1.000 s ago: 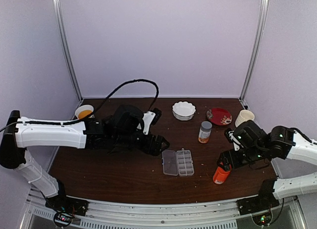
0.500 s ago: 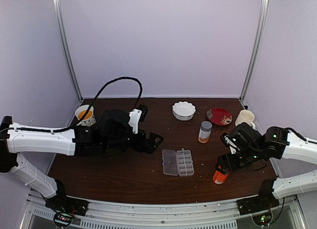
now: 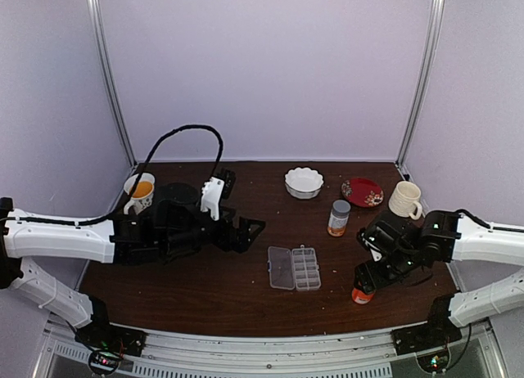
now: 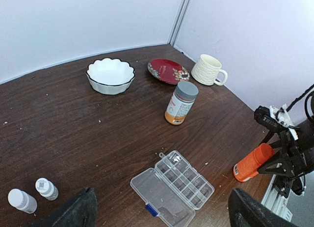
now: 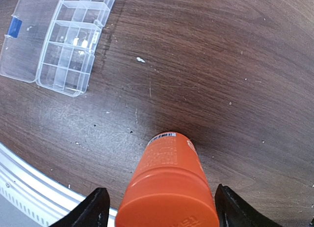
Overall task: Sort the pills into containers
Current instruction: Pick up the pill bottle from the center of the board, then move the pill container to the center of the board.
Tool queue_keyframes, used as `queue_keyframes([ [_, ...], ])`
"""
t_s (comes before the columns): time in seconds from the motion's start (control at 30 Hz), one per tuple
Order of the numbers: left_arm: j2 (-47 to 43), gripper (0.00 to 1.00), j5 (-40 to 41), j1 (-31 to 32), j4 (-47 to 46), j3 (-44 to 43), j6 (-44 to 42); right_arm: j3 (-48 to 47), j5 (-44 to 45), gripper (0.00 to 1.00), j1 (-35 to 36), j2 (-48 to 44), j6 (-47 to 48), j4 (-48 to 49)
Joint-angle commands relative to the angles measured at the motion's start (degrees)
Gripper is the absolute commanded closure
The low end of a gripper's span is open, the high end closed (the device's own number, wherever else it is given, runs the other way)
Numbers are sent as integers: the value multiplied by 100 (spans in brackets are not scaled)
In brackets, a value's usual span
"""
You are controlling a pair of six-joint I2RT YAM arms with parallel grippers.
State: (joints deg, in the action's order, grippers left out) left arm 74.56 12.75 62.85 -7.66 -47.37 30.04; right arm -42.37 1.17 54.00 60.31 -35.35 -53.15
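Observation:
The clear pill organizer box (image 3: 295, 267) lies open mid-table, lid flat to the left (image 4: 171, 190). In the right wrist view two tiny glints of light show in one compartment of the box (image 5: 64, 40), and a whitish speck (image 5: 141, 60) lies on the wood beside it. My left gripper (image 3: 250, 231) hovers left of the box, open and empty, its fingertips (image 4: 73, 212) at the bottom corners of the left wrist view. My right gripper (image 3: 366, 276) straddles the cap of an upright orange bottle (image 5: 169, 187), with a gap on each side between finger and cap.
A grey-capped bottle (image 3: 338, 218), white scalloped bowl (image 3: 304, 182), red plate (image 3: 362, 191) and cream mug (image 3: 404, 200) stand at the back. A cup of orange liquid (image 3: 140, 190) sits far left. Two tiny white bottles (image 4: 34, 193) stand under my left arm.
My left arm pulled back leftward from the box and its jaws widened. My right gripper sank lower around the orange bottle's cap, its jaws narrowing a little.

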Motion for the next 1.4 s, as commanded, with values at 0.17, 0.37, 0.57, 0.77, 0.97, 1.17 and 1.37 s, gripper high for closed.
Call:
queue_keyframes([
  [0.17,231,5,339,16,588,-396,157,-1,439,43,102,304,-121,-52],
  [0.37,907,10,92,-257,1342,-791,937,-116,528,55,120,127,-132,6],
  [0.57,1709,11,-1188,-664,1181,-1065,1210,-271,550,59,120,-136,-62,178],
  [0.77,2877,25,-1979,-796,2268,-2232,1055,-355,474,59,120,-30,73,338],
  [0.97,3534,34,-2081,-855,2496,-2732,1239,-435,209,61,149,217,243,448],
  [1.17,3847,38,-1892,-954,2664,-2829,1361,-570,57,61,190,303,404,590],
  [1.37,4070,46,-2005,-963,2742,-2988,1359,-658,96,60,190,420,436,683],
])
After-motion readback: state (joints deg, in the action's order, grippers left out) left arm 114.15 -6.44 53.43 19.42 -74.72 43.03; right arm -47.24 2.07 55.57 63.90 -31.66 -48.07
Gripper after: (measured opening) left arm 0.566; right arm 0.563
